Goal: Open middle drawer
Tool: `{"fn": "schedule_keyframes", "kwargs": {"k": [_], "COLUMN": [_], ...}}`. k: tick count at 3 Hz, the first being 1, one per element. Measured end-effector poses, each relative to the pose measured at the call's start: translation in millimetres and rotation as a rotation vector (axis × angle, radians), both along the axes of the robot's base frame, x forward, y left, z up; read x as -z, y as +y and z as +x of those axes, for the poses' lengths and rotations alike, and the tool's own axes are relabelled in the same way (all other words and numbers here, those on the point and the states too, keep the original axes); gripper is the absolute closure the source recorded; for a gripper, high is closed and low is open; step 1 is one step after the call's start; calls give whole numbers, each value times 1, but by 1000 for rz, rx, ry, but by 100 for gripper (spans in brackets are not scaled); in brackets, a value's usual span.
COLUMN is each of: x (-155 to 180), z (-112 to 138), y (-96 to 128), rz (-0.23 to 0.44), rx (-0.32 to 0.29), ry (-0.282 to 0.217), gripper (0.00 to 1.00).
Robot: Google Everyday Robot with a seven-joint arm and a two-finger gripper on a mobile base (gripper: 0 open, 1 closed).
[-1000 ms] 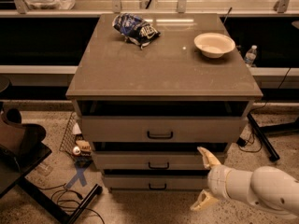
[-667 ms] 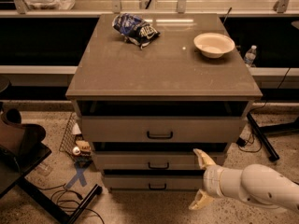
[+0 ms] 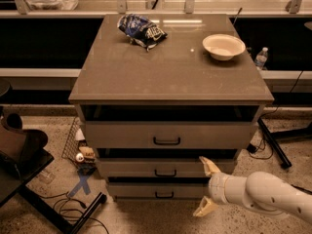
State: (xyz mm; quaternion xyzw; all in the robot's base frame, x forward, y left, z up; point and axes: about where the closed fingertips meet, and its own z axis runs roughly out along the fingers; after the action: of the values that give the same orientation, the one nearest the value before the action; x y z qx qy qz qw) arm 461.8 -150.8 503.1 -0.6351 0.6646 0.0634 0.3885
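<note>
Middle drawer [image 3: 129,168] sits in the cabinet [image 3: 170,77], between the taller top drawer [image 3: 122,134] and the narrow bottom drawer [image 3: 131,190]. Its low front looks shut or nearly so, with a dark gap above it. Gripper [image 3: 205,188] is low on the right, just in front of the right end of the middle and bottom fronts. Its two fingers are spread wide, one pointing up [image 3: 208,165] and one down [image 3: 203,209], with nothing between them. It is well off to the right of the handle [image 3: 165,172] and not on it. The white arm [image 3: 273,196] comes in from the lower right. The only grab spot is that small black bar handle at the centre of the front. It is thin and rigid, probably smooth metal or plastic, so the fingers need to close above and below it or hook behind it. The panel itself is flat and offers no grip. The drawer is likely stiff and boxy, light if empty, and should slide straight out on rails. The pull needs to be square, since an off-centre pull could bind it. The handle is small, so there is a slip risk if the fingers land on its edge. The bottom handle [image 3: 165,195] is close below, so don't mix them up. Chip bag [image 3: 141,30] and bowl [image 3: 223,46] on top are out of the way.
</note>
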Motion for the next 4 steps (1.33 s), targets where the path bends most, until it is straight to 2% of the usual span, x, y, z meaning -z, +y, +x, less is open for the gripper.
{"fn": "schedule_keyframes", "kwargs": {"k": [1,2,3,4], "x": [34,51,60,60], "z": [25,58,87,87], "y": [-17,-35,-53,-53], "rz": [37,20,-52,-52], "rx": [34,67,81,81], "ry": [-15,-41,-49,-49], "gripper": [0,0,0,0]}}
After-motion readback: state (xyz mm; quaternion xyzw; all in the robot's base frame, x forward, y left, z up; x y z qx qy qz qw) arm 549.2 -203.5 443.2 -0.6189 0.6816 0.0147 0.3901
